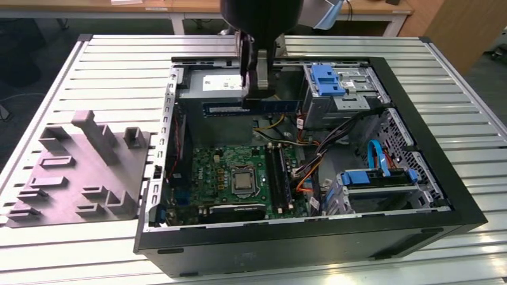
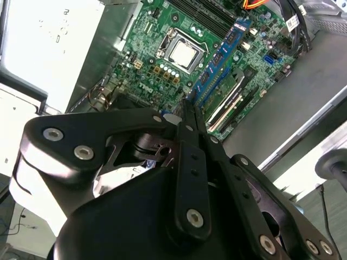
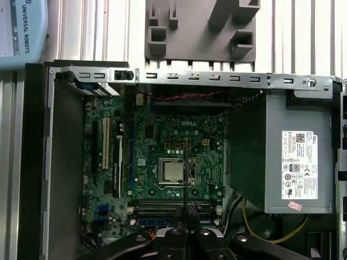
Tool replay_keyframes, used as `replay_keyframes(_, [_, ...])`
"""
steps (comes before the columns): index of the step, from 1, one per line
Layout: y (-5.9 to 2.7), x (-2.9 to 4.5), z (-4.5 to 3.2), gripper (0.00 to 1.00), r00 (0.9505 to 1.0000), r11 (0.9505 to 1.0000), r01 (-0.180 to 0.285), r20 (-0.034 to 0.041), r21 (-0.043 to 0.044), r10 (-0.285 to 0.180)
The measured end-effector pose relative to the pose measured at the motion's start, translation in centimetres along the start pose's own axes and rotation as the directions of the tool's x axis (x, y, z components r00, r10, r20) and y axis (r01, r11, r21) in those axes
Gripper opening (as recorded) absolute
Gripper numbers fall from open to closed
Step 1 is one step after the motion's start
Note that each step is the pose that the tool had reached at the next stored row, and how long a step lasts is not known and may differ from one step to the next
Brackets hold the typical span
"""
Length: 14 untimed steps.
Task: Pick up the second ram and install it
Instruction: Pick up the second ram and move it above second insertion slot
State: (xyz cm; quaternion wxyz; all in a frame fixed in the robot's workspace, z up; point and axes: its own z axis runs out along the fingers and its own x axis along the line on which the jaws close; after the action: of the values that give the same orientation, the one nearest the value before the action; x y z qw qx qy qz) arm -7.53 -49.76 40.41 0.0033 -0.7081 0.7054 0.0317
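Observation:
My gripper (image 1: 257,97) hangs over the back of the open computer case, shut on the second ram (image 1: 222,108). This is a thin bluish board held level, lying across the exterior view's left to right, just in front of the grey power supply (image 1: 212,86). In the second wrist view the shut fingers (image 2: 191,162) pinch the ram (image 2: 222,54), which reaches out over the green motherboard (image 2: 162,81). In the first wrist view the ram (image 3: 185,162) shows edge-on past the gripper (image 3: 186,210), crosswise to the long black memory slots (image 3: 173,206).
The black case (image 1: 443,196) lies open on a slatted metal table (image 1: 119,65). Inside it are the motherboard (image 1: 230,166), loose cables (image 1: 317,148) and blue drive brackets (image 1: 326,80). A grey moulded fixture (image 1: 79,172) sits on the table at the exterior view's left.

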Motion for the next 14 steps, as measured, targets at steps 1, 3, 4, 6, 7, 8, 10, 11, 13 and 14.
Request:
replay_keyframes(1, [-0.11,0.01,0.16,0.12,1.0,1.0,0.0,0.0001,-0.0015,0.0])
replay_keyframes(3, [-0.22,0.03,0.52,0.12,1.0,1.0,0.0,0.0001,-0.0018,0.0])
replay_keyframes(4, [-0.24,0.03,0.69,0.12,1.0,1.0,0.0,0.0001,-0.0019,0.0])
replay_keyframes(6, [-0.26,0.03,0.92,0.12,1.0,1.0,0.0,0.0002,-0.002,0.0])
replay_keyframes(7, [-0.26,0.03,0.94,0.12,1.0,1.0,0.0,0.0001,-0.0019,0.0])
replay_keyframes(8, [-0.26,0.03,0.94,0.12,1.0,1.0,0.0,0.0001,-0.002,0.0])
replay_keyframes(10, [-0.26,0.03,0.95,0.12,1.0,1.0,0.0,0.0002,-0.0019,0.0])
replay_keyframes(11, [-0.26,0.03,0.95,0.12,1.0,1.0,0.0,0.0002,-0.0019,0.0])
replay_keyframes(13, [-0.27,-0.09,1.01,0.12,1.0,1.0,0.0,0.0007,-0.0016,0.0])
replay_keyframes(14, [-0.27,-0.22,1.04,0.12,1.0,1.0,0.0,0.0007,-0.0013,0.0])
